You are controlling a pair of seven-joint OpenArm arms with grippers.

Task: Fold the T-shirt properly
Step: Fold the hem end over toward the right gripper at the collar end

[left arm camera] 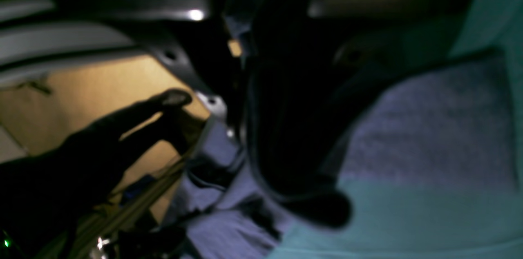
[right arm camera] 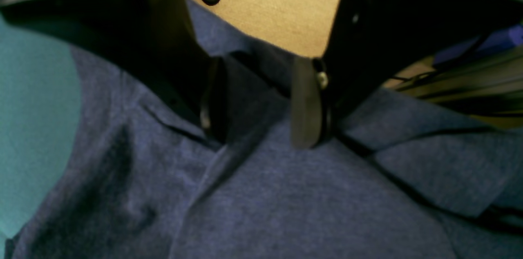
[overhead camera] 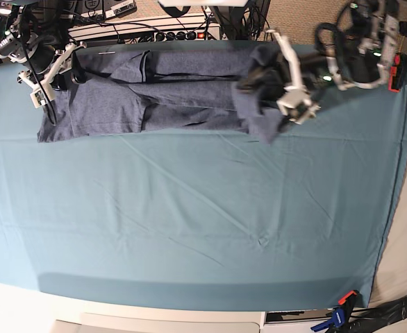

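T-shirt [overhead camera: 169,97] lies along the far edge of the counter [overhead camera: 203,222], on the teal cloth [overhead camera: 189,208], stretched sideways as a long band with several lengthwise creases. Plain side shows; no lettering in sight.

Left claw [overhead camera: 287,104], on the right in the base view: lifted a little off the cloth, one end of the shirt gathered up and hanging from it in a dark fold. Wrist view is blurred, but fabric drapes straight down from between the dark fingers, so I take it as clamped on the shirt.

Right claw [right arm camera: 257,103], on the left in the base view: low over the other end. Wrist view shows both pads apart with a raised ridge of fabric lying between them. Pads do not press it yet; not gripping as far as I can tell.

Step in hand, by my reading: a crosswise fold, one end raised and ready to be carried over the body. Lengthwise folding looks already done, given the narrow band.

Next move likely calls for:
- right claw to pin or pinch its end so the band does not drag
- left claw to travel toward the other end, keeping the lifted edge square
- laying down flat, edges matched

Risk: lifted end is bunched, may land crooked
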